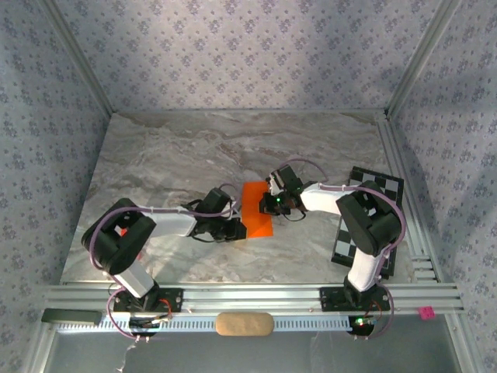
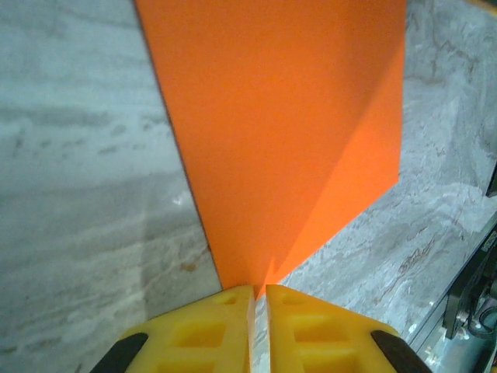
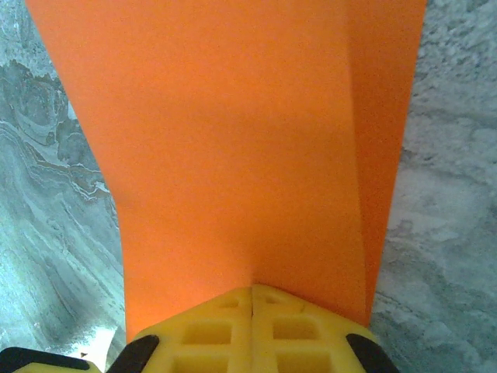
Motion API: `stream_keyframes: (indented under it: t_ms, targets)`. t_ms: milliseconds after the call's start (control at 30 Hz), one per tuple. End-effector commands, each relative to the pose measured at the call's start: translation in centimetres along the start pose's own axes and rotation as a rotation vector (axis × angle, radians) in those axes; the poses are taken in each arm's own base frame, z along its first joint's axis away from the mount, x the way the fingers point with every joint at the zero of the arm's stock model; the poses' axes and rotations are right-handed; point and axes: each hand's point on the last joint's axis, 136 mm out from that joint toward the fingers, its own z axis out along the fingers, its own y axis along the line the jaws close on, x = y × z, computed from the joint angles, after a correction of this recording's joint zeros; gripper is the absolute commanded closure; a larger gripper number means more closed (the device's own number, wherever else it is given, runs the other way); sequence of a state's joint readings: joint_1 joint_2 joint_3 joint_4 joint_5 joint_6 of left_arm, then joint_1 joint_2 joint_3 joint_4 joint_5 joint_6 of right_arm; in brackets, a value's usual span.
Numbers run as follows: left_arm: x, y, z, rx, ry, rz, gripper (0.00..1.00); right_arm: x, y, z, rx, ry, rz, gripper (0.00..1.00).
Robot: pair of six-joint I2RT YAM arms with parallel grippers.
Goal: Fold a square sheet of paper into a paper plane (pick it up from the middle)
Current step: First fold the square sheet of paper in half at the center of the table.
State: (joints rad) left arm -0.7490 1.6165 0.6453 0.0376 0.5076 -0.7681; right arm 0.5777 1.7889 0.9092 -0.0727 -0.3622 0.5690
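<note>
The square sheet of paper point(image 1: 255, 214) is bright orange and lies partly folded on the marble table between both arms. My left gripper point(image 1: 239, 223) is at its near left edge. In the left wrist view the yellow fingers point(image 2: 225, 326) are at a corner of the sheet point(image 2: 279, 116), with a slim gap between them and a diagonal fold running up to the right. My right gripper point(image 1: 269, 203) is at the sheet's far right side. Its fingertips point(image 3: 295, 318) are shut on the sheet's edge point(image 3: 233, 140), which curves up from them. The paper plane is out of view.
A black-and-white checkerboard card point(image 1: 371, 203) lies at the right, partly under the right arm. Aluminium rails point(image 1: 256, 297) run along the near edge, with a tan pad point(image 1: 244, 323) and a small pink piece point(image 1: 425, 312). Patterned walls enclose the table point(image 1: 171, 148).
</note>
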Motion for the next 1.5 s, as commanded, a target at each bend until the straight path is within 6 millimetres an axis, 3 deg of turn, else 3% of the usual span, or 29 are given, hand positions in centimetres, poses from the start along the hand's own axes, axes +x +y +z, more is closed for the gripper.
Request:
stream_keyframes:
  t_ms: [0,133,267,400,533,767,1133,1233,1467]
  targets:
    - [2.4,0.6,-1.1,-0.038,0.059,-0.008,0.85,5.0,-5.9,0.6,0.209,0.143,0.084,1.0]
    - [-1.0,-2.6,-4.0,0.026,-0.056,0.05,0.82,4.8,-5.6,0.5,0.199,0.147,0.059,1.0]
    - [-5.9,-3.6,-5.8,0.089,-0.132,0.019,0.8,4.7,-5.0,0.5,0.172,0.158,0.027,1.0]
    - [-10.5,-3.8,-5.4,0.115,-0.163,-0.023,0.81,4.8,-4.7,0.5,0.158,0.186,0.0,1.0]
    - [-13.0,-4.7,-3.9,0.156,-0.15,-0.031,0.82,4.8,-4.7,0.4,0.156,0.193,-0.003,1.0]
    - [-13.4,-3.0,-1.2,0.147,-0.111,-0.071,0.82,4.9,-4.8,0.5,0.156,0.192,0.01,1.0]
    - [-11.8,3.0,2.1,-0.014,-0.057,-0.165,0.84,5.1,-4.9,0.9,0.164,0.201,0.018,1.0]
    - [-12.0,2.9,1.5,-0.036,-0.068,-0.167,0.84,5.1,-4.9,0.8,0.166,0.198,0.019,1.0]
    - [-14.3,-0.6,-0.5,0.022,-0.101,-0.114,0.83,5.0,-4.9,0.6,0.168,0.196,0.017,1.0]
